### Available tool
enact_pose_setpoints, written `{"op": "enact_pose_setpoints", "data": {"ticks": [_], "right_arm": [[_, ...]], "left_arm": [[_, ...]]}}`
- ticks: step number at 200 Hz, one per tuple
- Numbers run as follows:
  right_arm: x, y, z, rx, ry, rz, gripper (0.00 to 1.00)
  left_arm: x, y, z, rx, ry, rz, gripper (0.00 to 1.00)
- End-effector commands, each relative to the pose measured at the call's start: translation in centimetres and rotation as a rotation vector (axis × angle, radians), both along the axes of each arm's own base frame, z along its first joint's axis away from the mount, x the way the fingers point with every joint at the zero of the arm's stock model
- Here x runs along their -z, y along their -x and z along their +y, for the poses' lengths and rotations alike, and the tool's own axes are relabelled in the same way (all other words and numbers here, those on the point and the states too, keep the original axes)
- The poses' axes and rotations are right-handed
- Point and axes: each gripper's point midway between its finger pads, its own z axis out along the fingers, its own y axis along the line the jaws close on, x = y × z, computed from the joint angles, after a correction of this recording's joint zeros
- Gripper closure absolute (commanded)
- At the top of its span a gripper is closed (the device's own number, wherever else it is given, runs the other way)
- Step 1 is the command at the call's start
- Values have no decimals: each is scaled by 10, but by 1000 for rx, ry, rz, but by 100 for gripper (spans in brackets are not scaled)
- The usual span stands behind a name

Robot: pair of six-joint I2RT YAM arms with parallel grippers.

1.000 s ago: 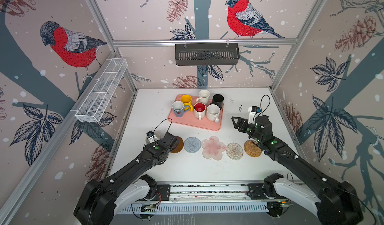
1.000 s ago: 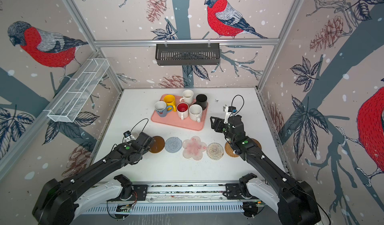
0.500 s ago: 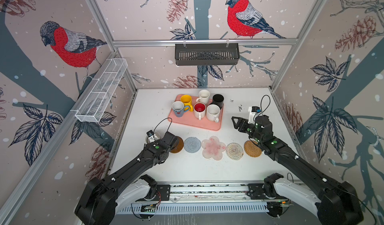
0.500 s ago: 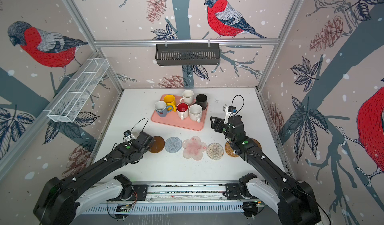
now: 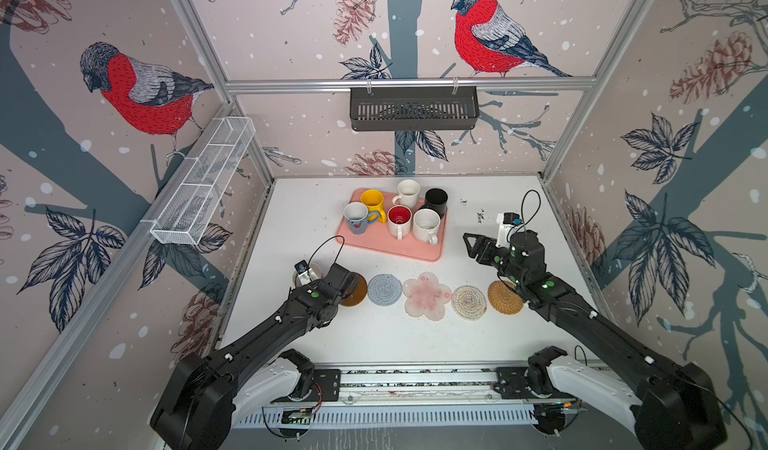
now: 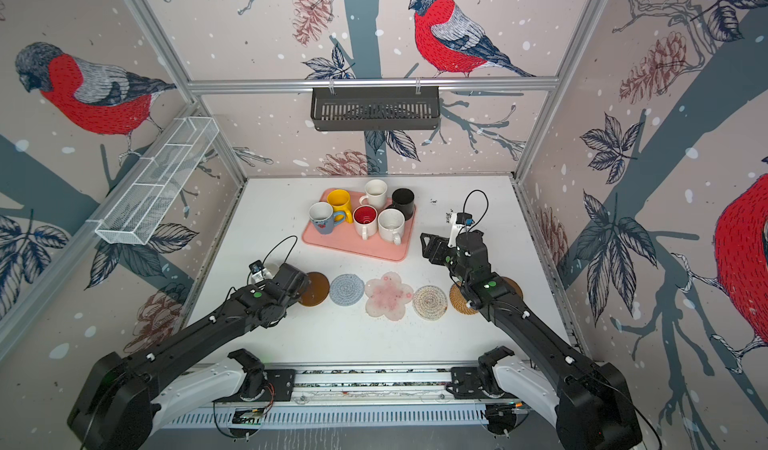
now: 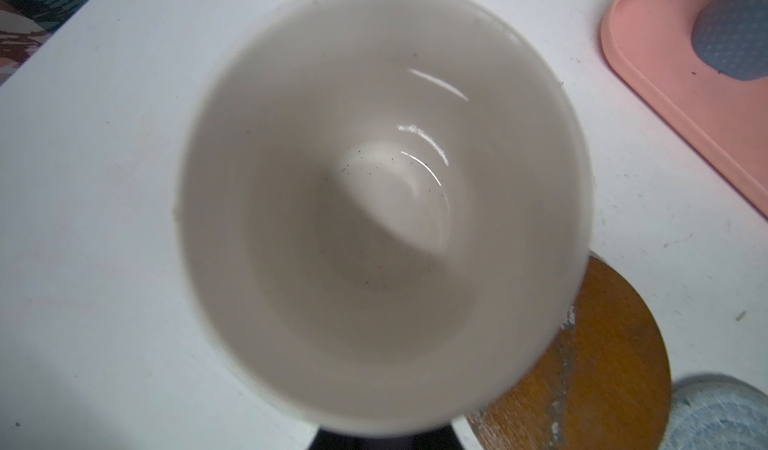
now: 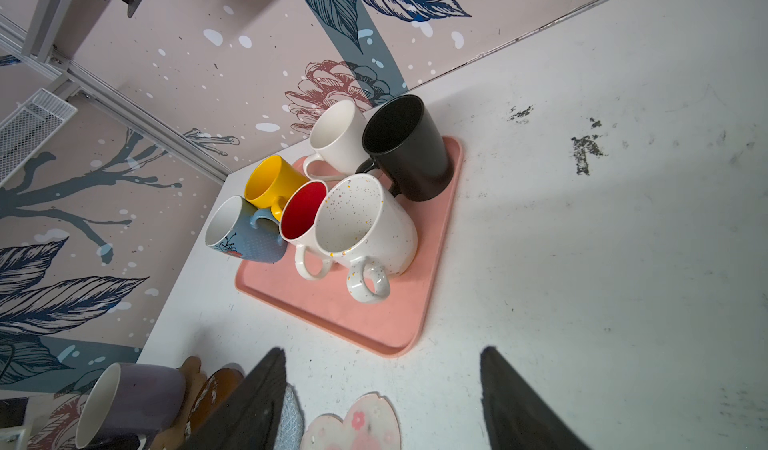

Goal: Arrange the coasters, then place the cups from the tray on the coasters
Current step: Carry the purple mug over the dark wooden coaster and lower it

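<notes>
Left fingers [image 7: 376, 441] are clamped on the lavender mug [image 8: 133, 398] near the bench's [image 5: 374, 344] left edge, just beside the brown coaster [image 5: 356, 292]. Right fingers [image 8: 257, 402] stand apart, empty, near the tray's [image 5: 399, 249] right edge. Six mugs stand on the tray.

I can't read any words, numbers or brand names in any view. The blue mug [image 8: 249, 240] has a small red flower picture on its side, but no letters that I can make out. The wall [image 5: 291, 24] shows birds, pine cones and leaves, with no writing. The dark marks on the desk [image 8: 586, 153] are just smudges.
</notes>
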Motion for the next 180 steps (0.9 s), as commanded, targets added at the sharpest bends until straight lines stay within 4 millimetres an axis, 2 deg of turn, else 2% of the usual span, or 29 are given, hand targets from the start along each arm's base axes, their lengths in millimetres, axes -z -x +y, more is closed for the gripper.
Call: {"op": "enact_pose_setpoints", "data": {"ticks": [1, 10, 35, 64, 90, 117, 148, 180], "right_arm": [[-6, -2, 1, 5, -14, -21, 27], [-6, -2, 1, 4, -14, -20, 26], [-6, -2, 1, 5, -13, -20, 26], [-6, -2, 1, 5, -14, -21, 26], [-6, -2, 1, 4, -15, -20, 26], [-6, -2, 1, 3, -12, -21, 26], [-8, -1, 1, -4, -10, -28, 25], [-11, 0, 2, -13, -1, -38, 24]], "left_arm": [[-5, -7, 2, -6, -12, -41, 90], [-6, -8, 1, -3, -11, -42, 83], [-7, -8, 1, -1, -12, -41, 78], [-9, -8, 0, 4, -14, -43, 65], [-13, -10, 1, 5, -22, -48, 59], [-19, -13, 0, 14, -23, -53, 45], [-35, -17, -3, 33, -23, -70, 29], [-58, -17, -6, 60, 5, -110, 25]]}}
